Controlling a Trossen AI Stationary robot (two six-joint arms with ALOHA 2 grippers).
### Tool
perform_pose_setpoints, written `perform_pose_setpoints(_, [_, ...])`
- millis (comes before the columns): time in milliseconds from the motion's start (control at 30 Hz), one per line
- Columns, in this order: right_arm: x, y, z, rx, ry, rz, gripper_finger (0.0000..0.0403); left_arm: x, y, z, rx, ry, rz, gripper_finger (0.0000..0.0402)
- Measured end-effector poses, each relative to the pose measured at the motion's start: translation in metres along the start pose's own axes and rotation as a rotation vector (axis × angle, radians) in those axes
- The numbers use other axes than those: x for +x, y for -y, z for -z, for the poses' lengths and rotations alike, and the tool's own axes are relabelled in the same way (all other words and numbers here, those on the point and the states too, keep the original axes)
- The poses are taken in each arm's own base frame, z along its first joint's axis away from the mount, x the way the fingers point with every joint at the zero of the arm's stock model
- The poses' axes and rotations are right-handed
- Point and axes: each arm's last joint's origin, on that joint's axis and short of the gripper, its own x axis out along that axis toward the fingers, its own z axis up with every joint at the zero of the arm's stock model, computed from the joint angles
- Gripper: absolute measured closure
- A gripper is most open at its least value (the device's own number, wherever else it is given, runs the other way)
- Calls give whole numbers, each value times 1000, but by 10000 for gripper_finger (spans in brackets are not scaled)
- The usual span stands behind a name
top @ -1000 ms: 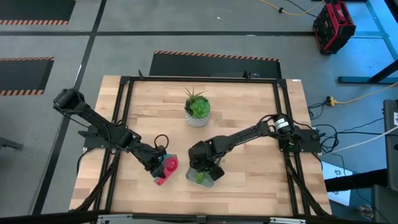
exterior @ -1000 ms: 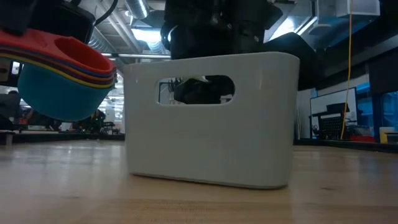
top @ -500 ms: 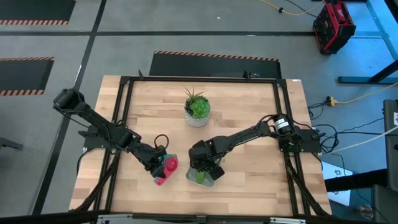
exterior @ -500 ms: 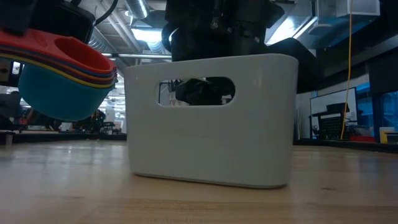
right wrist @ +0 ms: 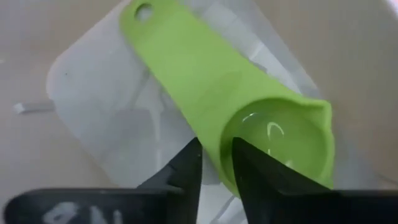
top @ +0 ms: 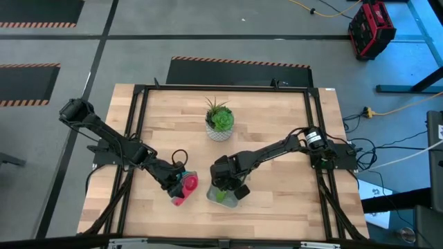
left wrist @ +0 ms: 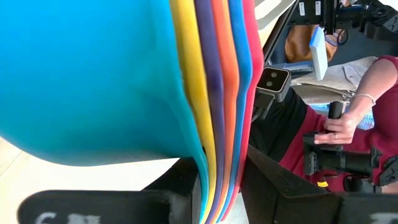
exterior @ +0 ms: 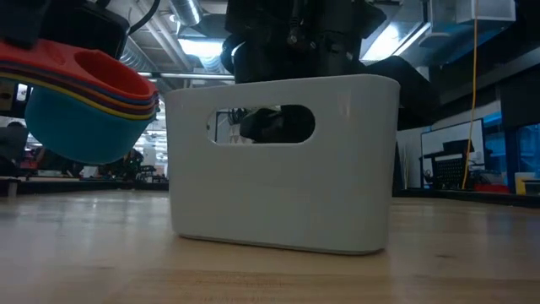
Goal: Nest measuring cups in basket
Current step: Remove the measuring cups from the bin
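No brand, label or readable writing is showing on the cups or the basket.

High view: left gripper (top: 178,188) is hanging beside the basket (top: 212,195) near the table's (top: 277,207) front edge, clamped on the nested stack of measuring cups (top: 185,188), pink uppermost; right gripper (top: 225,194) is sitting over the basket with the green cup (top: 221,196) just visible; a potted plant (top: 220,122) is standing well behind.

Low view: the stack (exterior: 84,97) is hanging clear of the table, teal bowl lowest, red rim on top; the basket (exterior: 278,169) is resting on the wood, dark gripper parts showing through its handle slot.

Left wrist view: the cup edges (left wrist: 214,93) are lying in layers, teal, yellow, purple, orange, blue, pink; a person's hand (left wrist: 339,127) beyond the table is gripping a dark device.

Right wrist view: the fingers (right wrist: 186,171) are closing on the rim of the green cup's bowl, one finger inside it, above the basket floor (right wrist: 99,106).
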Motion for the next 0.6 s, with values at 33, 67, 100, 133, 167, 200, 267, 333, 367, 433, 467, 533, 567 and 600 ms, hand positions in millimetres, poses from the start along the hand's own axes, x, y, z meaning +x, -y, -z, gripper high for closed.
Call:
perform_pose_setpoints(33, [0, 0, 1, 1, -7, -4, 318, 0, 0, 0, 0, 1, 0, 326])
perform_pose_setpoints(67, [0, -1, 1, 2, -16, -7, 325, 0, 0, 0, 0, 6, -1, 326])
perform_pose_setpoints(100, [0, -1, 2, 3, -26, -12, 333, 0, 0, 0, 0, 14, -2, 326])
perform_pose_setpoints(133, [0, -1, 3, 4, -36, -17, 341, 0, 0, -1, 0, 25, -3, 326])
perform_pose_setpoints(167, [-1, -2, 4, 5, -43, -19, 350, 0, 0, -1, 0, 39, -5, 326])
perform_pose_setpoints(200, [-2, -2, 4, 4, -48, -21, 359, 0, 0, -1, 0, 50, -7, 326])
perform_pose_setpoints(267, [-3, -2, 4, -4, -48, -21, 378, 0, 0, -2, 0, 65, -10, 326])
perform_pose_setpoints(333, [-4, -5, 3, -24, -50, -25, 388, 2, -2, -3, -2, 81, -20, 326])
perform_pose_setpoints(367, [-4, -7, 3, -34, -51, -24, 388, 4, -2, -3, -3, 82, -25, 326])
perform_pose_setpoints(433, [-4, -11, 2, -44, -57, -26, 387, 8, -4, -3, -5, 82, -31, 326])
perform_pose_setpoints(467, [-3, -12, 2, -46, -61, -25, 384, 10, -5, -4, -6, 81, -36, 326])
perform_pose_setpoints(533, [-3, -13, 4, -41, -75, -32, 383, 16, -7, -4, -8, 78, -48, 326])
perform_pose_setpoints(567, [-4, -13, 4, -39, -84, -37, 383, 20, -8, -5, -9, 77, -44, 326])
perform_pose_setpoints(600, [-4, -14, 5, -38, -94, -41, 384, 23, -8, -5, -10, 76, -38, 326])
